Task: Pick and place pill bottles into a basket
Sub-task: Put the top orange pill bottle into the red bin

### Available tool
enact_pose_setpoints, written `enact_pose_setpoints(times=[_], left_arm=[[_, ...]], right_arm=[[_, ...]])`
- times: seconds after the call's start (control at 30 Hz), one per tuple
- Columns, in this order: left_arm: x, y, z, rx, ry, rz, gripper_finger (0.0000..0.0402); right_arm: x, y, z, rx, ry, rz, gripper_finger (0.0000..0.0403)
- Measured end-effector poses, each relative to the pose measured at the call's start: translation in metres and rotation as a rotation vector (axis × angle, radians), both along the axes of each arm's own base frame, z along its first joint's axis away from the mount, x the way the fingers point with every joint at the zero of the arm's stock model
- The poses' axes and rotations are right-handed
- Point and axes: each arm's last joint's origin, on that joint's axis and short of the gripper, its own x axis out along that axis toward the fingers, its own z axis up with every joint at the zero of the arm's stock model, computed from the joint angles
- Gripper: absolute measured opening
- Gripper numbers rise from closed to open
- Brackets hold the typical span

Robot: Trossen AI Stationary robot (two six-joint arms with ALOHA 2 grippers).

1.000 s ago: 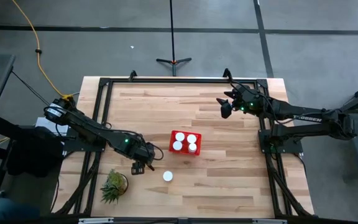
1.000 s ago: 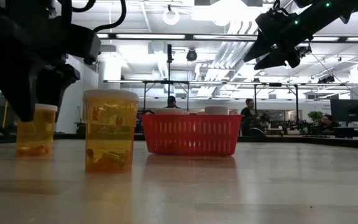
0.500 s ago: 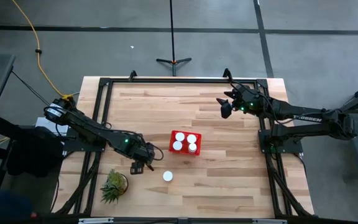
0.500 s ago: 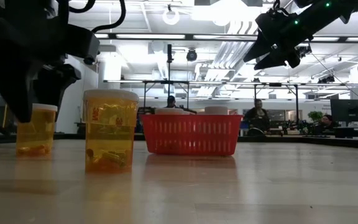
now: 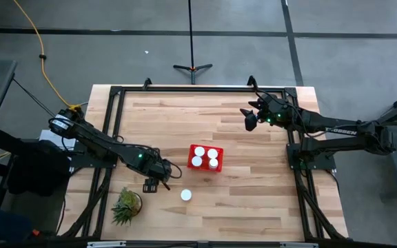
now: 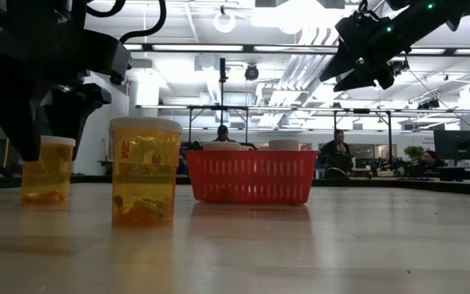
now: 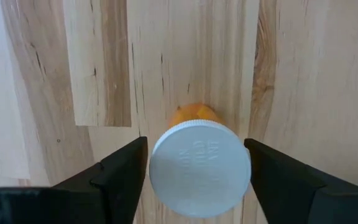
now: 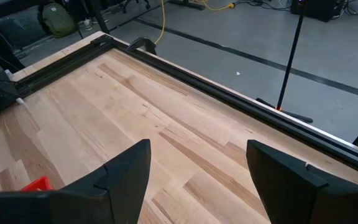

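Left hand point(image 7: 197, 180) spread, straddling white-capped orange translucent pill bottle point(image 7: 199, 168) ungrasped between fingers; risk: off-centre closure tipping bottle across wooden bench point(image 7: 303, 74).

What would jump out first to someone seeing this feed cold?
The red basket at the table's middle, already holding four white-capped pill bottles. Next, the left claw, open, straddling an upright bottle near the green spiky plant, with one more loose bottle standing just right of it. The right claw hangs idle, high over the far right of the table.
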Motion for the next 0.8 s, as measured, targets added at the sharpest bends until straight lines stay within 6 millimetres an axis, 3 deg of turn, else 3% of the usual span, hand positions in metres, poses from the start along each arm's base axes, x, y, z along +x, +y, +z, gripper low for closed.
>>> enact_pose_setpoints(times=[0.27,0.53,0.8], left_arm=[[0.000,0.000,0.000,-0.005,0.002,-0.001,0.0246],[0.001,-0.001,0.001,-0.012,-0.001,-0.002,0.0261],[0.009,-0.004,0.015,-0.031,-0.050,-0.001,0.0242]], right_arm=[[0.000,0.000,0.000,0.000,0.000,-0.001,0.0256],[0.000,0.000,0.000,0.000,0.000,-0.001,0.0256],[0.000,0.000,0.000,-0.003,0.002,0.001,0.0256]])
